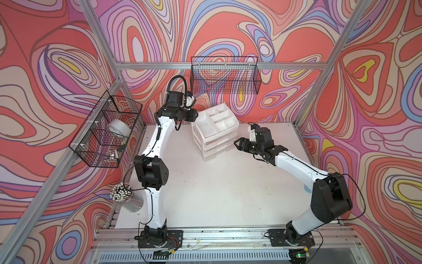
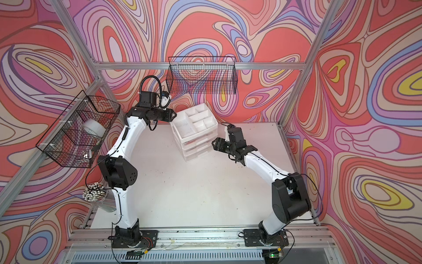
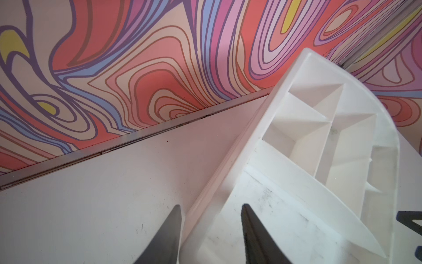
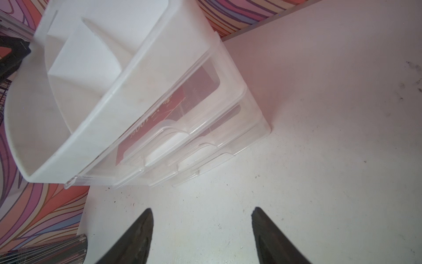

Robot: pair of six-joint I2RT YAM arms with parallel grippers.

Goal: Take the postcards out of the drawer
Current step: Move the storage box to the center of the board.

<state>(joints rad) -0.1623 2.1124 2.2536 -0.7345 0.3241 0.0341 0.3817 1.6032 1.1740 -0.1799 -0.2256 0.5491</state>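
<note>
Postcards (image 4: pixel 196 91) lie inside the top drawer (image 4: pixel 157 139) of the white organizer (image 1: pixel 221 132), their red faces and white lettering showing through the clear front. The drawer looks pushed in, so none of the task is done yet, and nothing is in either claw.

Placement of the two arms reads as a division of labour. The left gripper (image 3: pixel 211 205) hangs at the organizer's back corner with its jaws parted astride the rim of the top tray, one finger outside over the table (image 1: pixel 205 194) and one over the large compartment. A gap shows on each side of the wall, so it is released, not clenched. My guess is that it sits there to pin the light plastic unit, which would otherwise slide forward with the pull.

The right gripper (image 4: pixel 202 208) faces the stacked drawer fronts from the other side, well above the table, jaws spread wide and empty, a little apart from the handles. That spread suits the top drawer's moulded lip, which I take to be its target. The risk is hooking the drawer below, since the lips sit close together
</note>
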